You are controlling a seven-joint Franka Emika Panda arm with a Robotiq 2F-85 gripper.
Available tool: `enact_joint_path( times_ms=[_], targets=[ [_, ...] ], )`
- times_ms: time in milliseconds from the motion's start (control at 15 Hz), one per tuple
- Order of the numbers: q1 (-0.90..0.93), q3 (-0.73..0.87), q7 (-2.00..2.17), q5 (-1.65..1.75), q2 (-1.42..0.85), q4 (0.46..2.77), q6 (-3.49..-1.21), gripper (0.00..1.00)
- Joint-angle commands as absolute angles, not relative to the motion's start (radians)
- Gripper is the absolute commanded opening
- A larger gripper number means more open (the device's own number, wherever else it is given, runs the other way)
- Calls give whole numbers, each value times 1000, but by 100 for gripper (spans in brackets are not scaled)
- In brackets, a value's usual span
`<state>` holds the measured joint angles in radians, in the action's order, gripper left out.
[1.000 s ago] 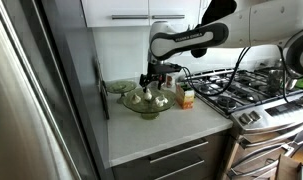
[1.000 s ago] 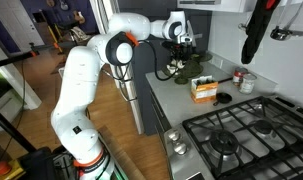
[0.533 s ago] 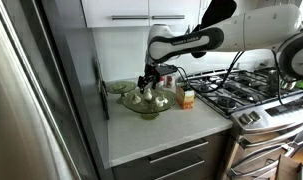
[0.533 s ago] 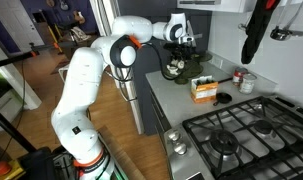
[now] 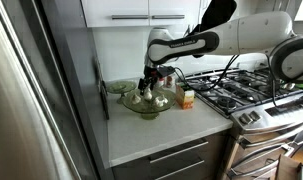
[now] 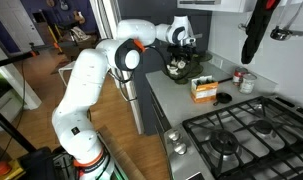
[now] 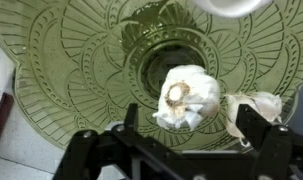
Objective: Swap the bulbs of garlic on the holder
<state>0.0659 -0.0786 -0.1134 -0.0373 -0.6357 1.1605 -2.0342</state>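
I have the hand low over the holder, which sits on the counter beside the stove.

Wrist view:
- The fingers are apart and straddle one garlic bulb. Green glass shows on either side of it, so I see no contact yet.
- That bulb lies on the dish floor at about 5 o'clock from the centre piece.
- The second bulb is at 3 o'clock from the first, just beside it and right outside the finger on that side.
- There is a white shape at the frame's 1 o'clock edge. It is cut off, so I can't say what it is.

Step, as I judge it: this is the first pick of the swap, with the hand lined up but not yet closed.

Next move:
- Close gently, because the bulb is round with a papery skin and may roll or squirt out.
- Keep the 3 o'clock finger from nudging the neighbour.
- Lift straight up to clear the centre piece.
- Both spots look occupied, so I expect to park this bulb on bare glass before shifting the other.
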Motion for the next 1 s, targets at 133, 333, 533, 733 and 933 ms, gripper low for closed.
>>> enact_joint_path(
  times_ms=[133, 333, 533, 733, 933],
  targets=[
    [37, -108, -202, -72, -677, 1104, -1987, 71],
    [35, -106, -215, -71, -682, 1090, -1965, 46],
    [34, -104, -207, -72, -686, 1074, -1958, 27],
    [33, -103, -198, -74, -685, 1061, -1966, 27],
    [33, -100, -175, -74, -659, 1063, -1976, 27]
  ],
)
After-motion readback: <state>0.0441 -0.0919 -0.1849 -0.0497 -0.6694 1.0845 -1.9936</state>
